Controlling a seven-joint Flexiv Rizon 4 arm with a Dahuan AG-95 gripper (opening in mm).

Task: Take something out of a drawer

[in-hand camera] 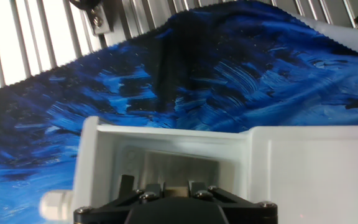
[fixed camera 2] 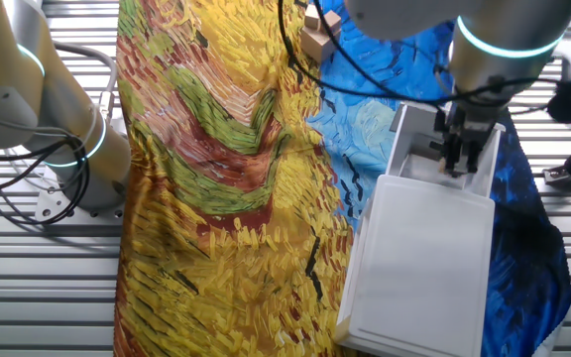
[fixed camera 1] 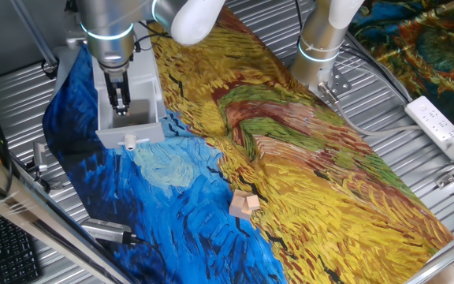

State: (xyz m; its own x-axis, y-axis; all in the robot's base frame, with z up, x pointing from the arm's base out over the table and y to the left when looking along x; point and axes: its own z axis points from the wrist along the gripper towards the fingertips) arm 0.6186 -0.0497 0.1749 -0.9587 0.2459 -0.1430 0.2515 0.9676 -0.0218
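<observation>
The pale grey drawer (fixed camera 1: 132,134) is pulled out of its boxy grey unit (fixed camera 2: 419,258), with its tiny knob (fixed camera 1: 131,143) facing the front. My gripper (fixed camera 1: 119,102) reaches straight down into the open drawer (fixed camera 2: 409,134). In the hand view the drawer's wall (in-hand camera: 166,140) and knob (in-hand camera: 55,205) show, and the gripper (in-hand camera: 176,188) has its fingers close together on a small tan block (in-hand camera: 176,185). Only a sliver of that block shows between the fingers. In both fixed views the block is mostly hidden by the fingers.
A painted blue and yellow cloth (fixed camera 1: 290,158) covers the table. Two small wooden blocks (fixed camera 1: 243,205) lie on it, also in the other fixed view (fixed camera 2: 315,30). A second arm's base (fixed camera 1: 318,55) stands at the back. A white power strip (fixed camera 1: 440,126) lies at the right.
</observation>
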